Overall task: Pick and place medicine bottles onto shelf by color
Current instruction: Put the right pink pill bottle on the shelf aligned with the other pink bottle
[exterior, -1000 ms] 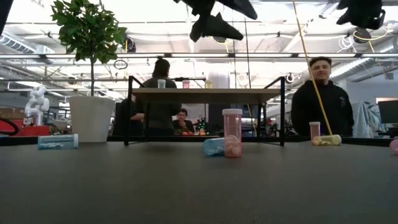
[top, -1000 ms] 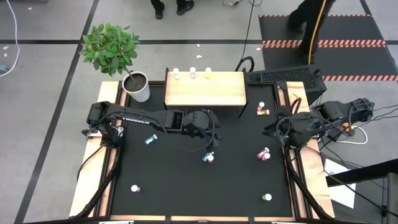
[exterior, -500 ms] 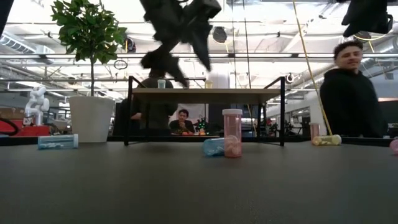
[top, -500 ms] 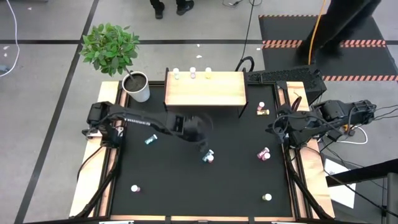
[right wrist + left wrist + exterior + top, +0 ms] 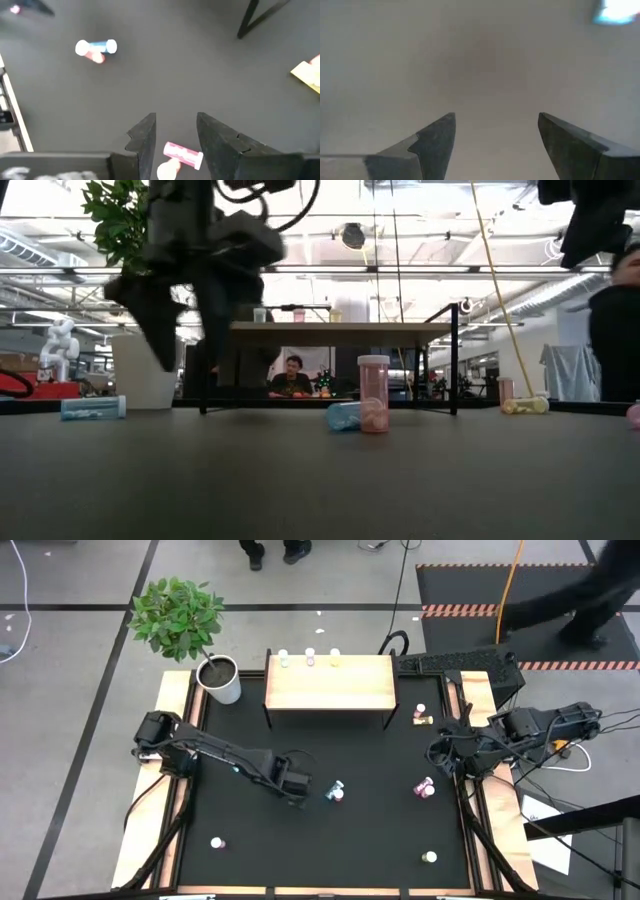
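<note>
My left gripper [image 5: 296, 786] hangs open, pointing down, just above the black mat, with nothing between its fingers [image 5: 495, 145]. Just right of it an upright pink bottle [image 5: 373, 393] stands beside a lying blue bottle [image 5: 343, 416]. My right gripper [image 5: 175, 135] hovers open high over the mat's right side, above a lying pink bottle [image 5: 182, 155]. Three bottles [image 5: 309, 660] stand along the far edge of the wooden shelf [image 5: 328, 685]. A teal bottle [image 5: 93, 408] lies at the left.
A yellow bottle [image 5: 422, 718] lies by the shelf's right legs. Single bottles stand at near left [image 5: 217, 842] and near right [image 5: 429, 858]. A white pot with a plant [image 5: 220, 678] stands at the far left corner. A person moves beyond the far right.
My left gripper has come down from high over the pink and blue bottles, moving toward the table's left and near edges. It has rolled and tipped until it points straight down. The bottles have stayed put.
</note>
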